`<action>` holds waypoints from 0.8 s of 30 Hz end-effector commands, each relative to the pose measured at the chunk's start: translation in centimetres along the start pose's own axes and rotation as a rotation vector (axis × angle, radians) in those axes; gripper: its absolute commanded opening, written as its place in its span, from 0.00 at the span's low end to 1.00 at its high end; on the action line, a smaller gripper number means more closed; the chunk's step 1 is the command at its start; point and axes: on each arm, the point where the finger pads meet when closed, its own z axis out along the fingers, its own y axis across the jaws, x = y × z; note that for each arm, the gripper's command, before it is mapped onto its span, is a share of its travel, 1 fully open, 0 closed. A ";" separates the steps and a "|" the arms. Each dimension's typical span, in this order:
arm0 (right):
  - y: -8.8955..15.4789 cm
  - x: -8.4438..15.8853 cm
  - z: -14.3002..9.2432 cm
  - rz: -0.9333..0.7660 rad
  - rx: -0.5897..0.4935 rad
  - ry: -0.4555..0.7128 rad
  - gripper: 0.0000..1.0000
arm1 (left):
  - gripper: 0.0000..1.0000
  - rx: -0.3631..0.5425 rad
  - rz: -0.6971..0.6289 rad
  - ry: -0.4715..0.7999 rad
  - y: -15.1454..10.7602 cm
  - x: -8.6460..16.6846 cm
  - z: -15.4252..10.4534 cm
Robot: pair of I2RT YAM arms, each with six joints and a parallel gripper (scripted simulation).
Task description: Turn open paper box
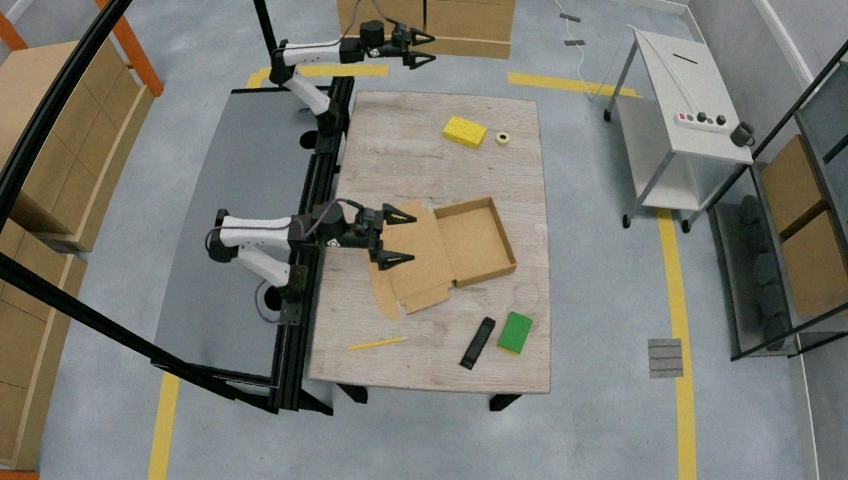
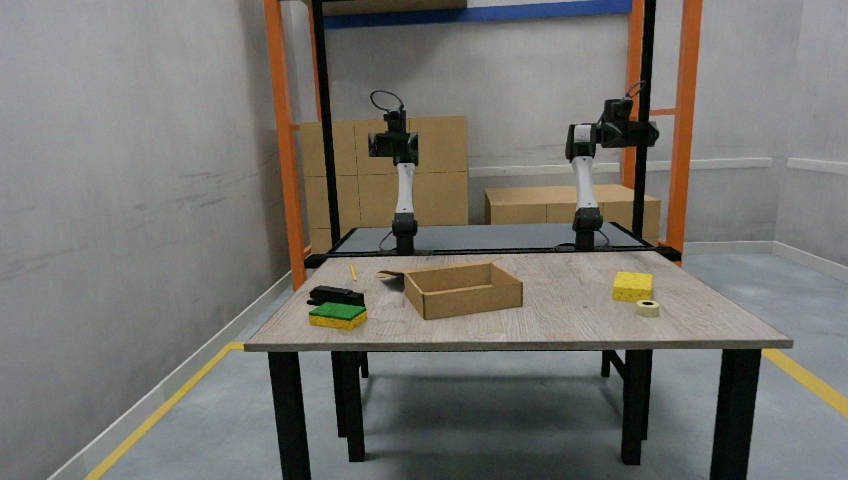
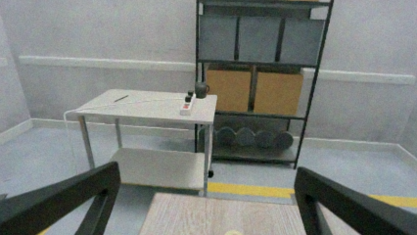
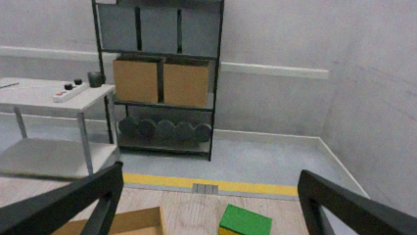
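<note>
The open paper box is folded, near the middle of the table. Its tray sits turned at a slant, with the front wall facing away from the robot. The lid lies spread towards the robot, with flaps outward; a curved flap is at its near end. The lid is mostly hidden in the exterior view. My right gripper is open and empty, high above the lid. My left gripper is open and empty, beyond the table's left end.
A yellow sponge and tape roll lie left of the box. A pencil, black object and green-topped sponge lie to its right.
</note>
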 end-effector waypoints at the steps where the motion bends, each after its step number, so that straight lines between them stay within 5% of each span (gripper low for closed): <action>1: -0.2 -0.7 -0.2 0.001 0.005 -0.018 1.00 | 1.00 0.004 -0.002 -0.013 -0.1 -0.5 -0.1; 18: -0.2 -0.7 -0.2 0.001 0.005 -0.018 1.00 | 1.00 0.004 -0.002 -0.013 -0.1 -0.5 -0.1; 24: 0.3 1.7 0.4 -0.007 0.031 0.066 0.32 | 1.00 0.046 0.009 0.057 -1.7 1.8 -0.7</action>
